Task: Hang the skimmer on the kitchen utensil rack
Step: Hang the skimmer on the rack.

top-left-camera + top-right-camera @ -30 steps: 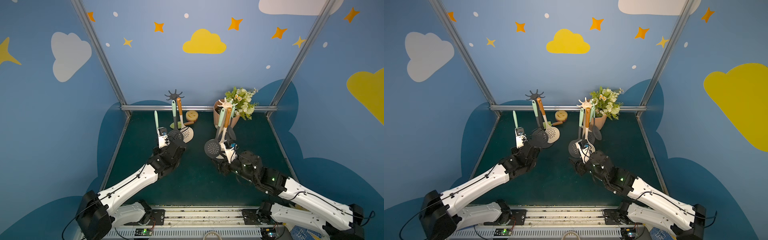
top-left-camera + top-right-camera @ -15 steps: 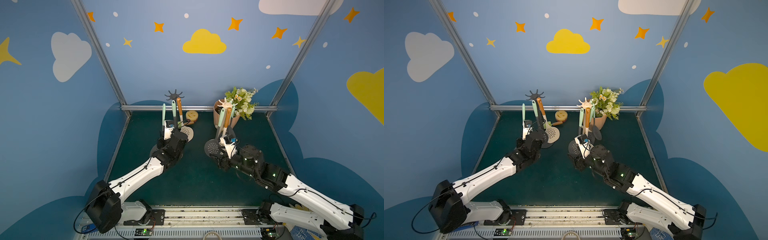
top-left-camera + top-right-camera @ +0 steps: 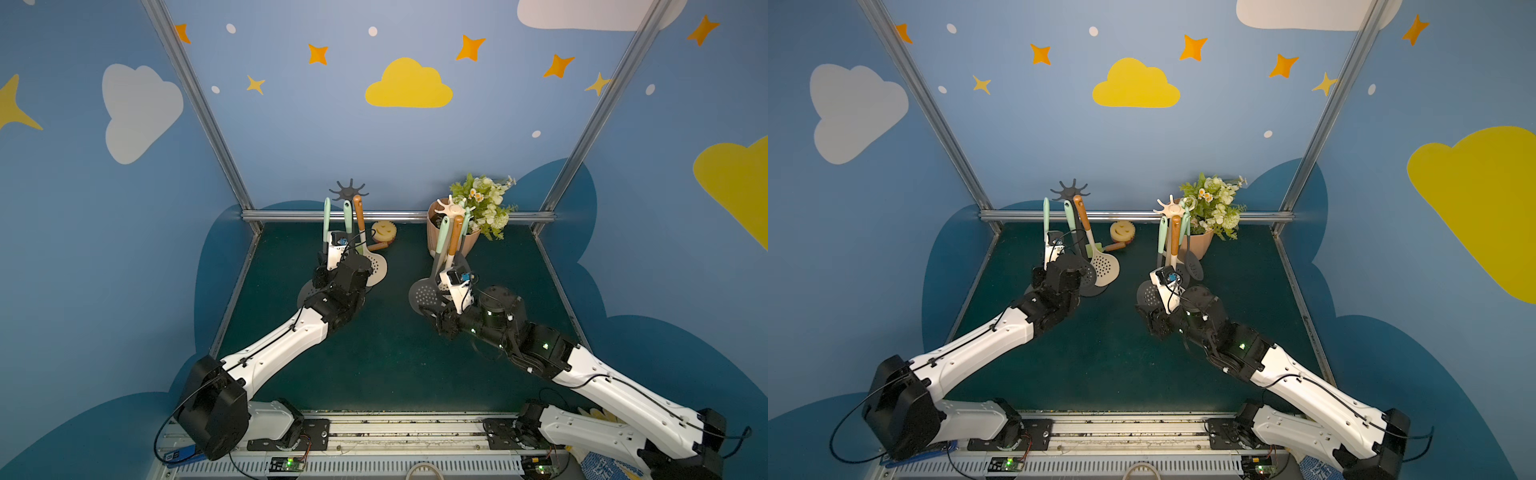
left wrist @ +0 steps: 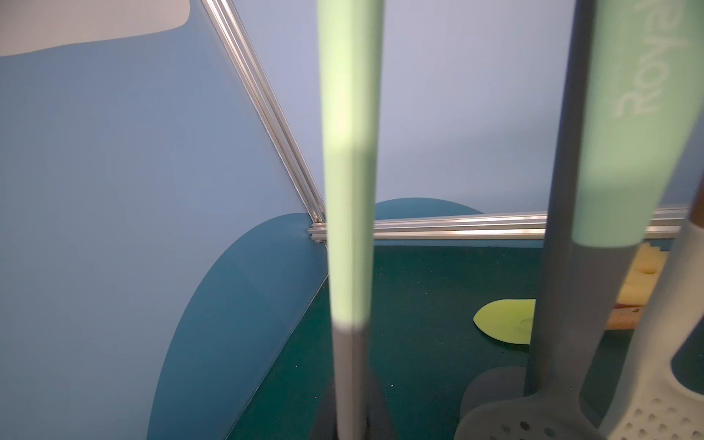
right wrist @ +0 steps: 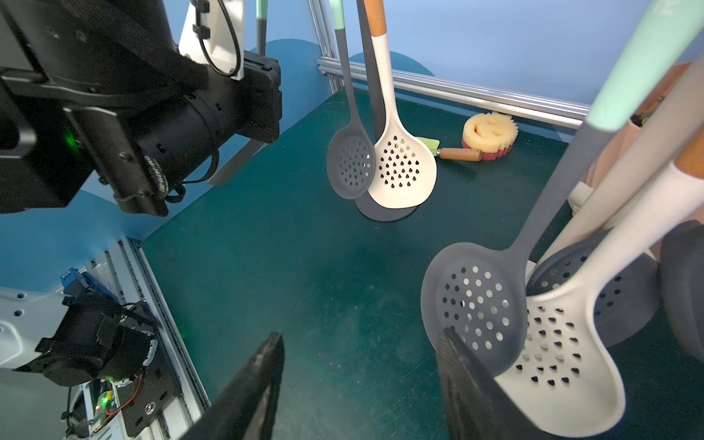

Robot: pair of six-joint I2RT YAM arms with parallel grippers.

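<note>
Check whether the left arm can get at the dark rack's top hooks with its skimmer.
Probably yes: the left gripper is shut on the mint-handled skimmer, upright beside the dark rack, and the prongs on that side look bare.

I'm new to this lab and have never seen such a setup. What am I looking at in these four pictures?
Two white robot arms work over a green table. Two pictures look down from overhead; the other two come from a camera on each wrist. On the table stand a dark rack and a cream rack with skimmers hanging, a smiley sponge and a flower pot. The left hand is shut on a mint-handled skimmer, upright, close to the dark rack. The right hand is open and holds nothing.
</note>
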